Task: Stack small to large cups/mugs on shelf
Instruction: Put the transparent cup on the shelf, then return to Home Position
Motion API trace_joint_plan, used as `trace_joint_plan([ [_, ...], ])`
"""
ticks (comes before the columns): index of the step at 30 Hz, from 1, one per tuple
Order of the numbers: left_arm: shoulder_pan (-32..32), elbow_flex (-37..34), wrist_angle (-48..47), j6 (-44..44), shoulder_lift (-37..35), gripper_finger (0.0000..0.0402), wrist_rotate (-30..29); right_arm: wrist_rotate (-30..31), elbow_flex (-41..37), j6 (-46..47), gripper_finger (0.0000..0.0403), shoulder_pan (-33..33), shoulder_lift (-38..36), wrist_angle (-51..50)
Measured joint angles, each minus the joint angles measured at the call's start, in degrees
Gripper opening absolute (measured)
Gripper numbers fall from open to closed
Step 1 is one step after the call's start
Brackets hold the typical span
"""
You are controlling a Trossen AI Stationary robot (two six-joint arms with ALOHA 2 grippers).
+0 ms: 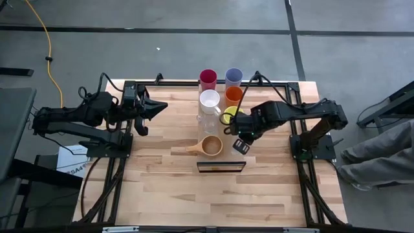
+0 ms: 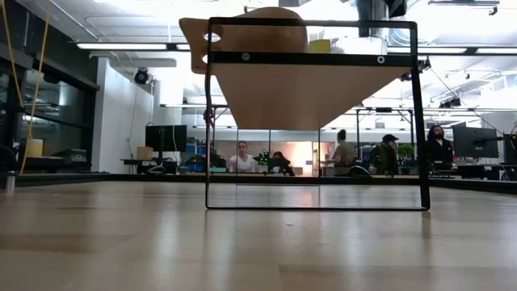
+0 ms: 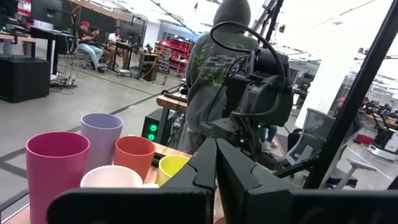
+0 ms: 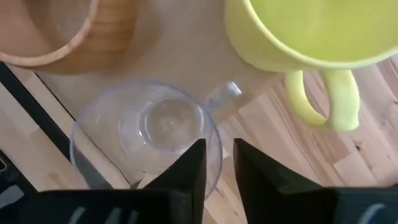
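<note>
Cups stand in two short rows near the far middle of the table (image 1: 162, 188): a crimson tumbler (image 1: 207, 79) and lavender tumbler (image 1: 233, 77) farthest back, then a white mug (image 1: 209, 100) and orange tumbler (image 1: 233, 96), then a clear glass (image 1: 208, 121) and yellow mug (image 1: 230, 115). A tan wooden handled cup (image 1: 210, 146) sits nearest, just behind the shelf (image 1: 221, 166), which the low view shows as a pale board in a thin black frame.

The right gripper (image 1: 242, 139) hangs just beside the yellow mug and near the wooden cup. In its wrist view, the two dark fingers (image 4: 186, 168) stand a narrow gap apart, directly over the rim of the clear glass (image 4: 146, 134), which shows between them; the yellow mug (image 4: 311, 37) lies just beyond. The right arm reaches in from the table's right edge, elbow bent, wrist tipped down.

The left gripper (image 1: 143, 115) is closed and empty, its arm folded at the table's left side, well apart from the cups.
</note>
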Motion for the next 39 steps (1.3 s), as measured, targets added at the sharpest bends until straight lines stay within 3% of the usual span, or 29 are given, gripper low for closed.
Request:
trace_joint_plan([
  [14,0.0,0.0,-0.07,0.0,0.0,0.0,0.0,0.97,0.0,-2.11,0.0085,-1.19,0.0,7.27],
  [20,0.0,0.0,-0.07,0.0,0.0,0.0,0.0,2.5,0.0,-7.1,0.0085,-1.32,-0.18,8.91],
  [30,-0.01,0.0,-0.07,-0.01,0.0,0.0,0.28,4.15,-0.38,-18.47,0.0085,1.63,-8.32,5.63],
  [34,0.0,0.0,-0.07,-0.14,0.0,0.0,0.43,4.52,-7.76,-17.68,0.0083,3.82,-15.37,8.8],
  [39,-0.02,-0.02,-0.09,-0.65,0.0,0.0,0.45,4.36,-27.16,-11.52,0.0062,6.28,-29.67,19.02],
])
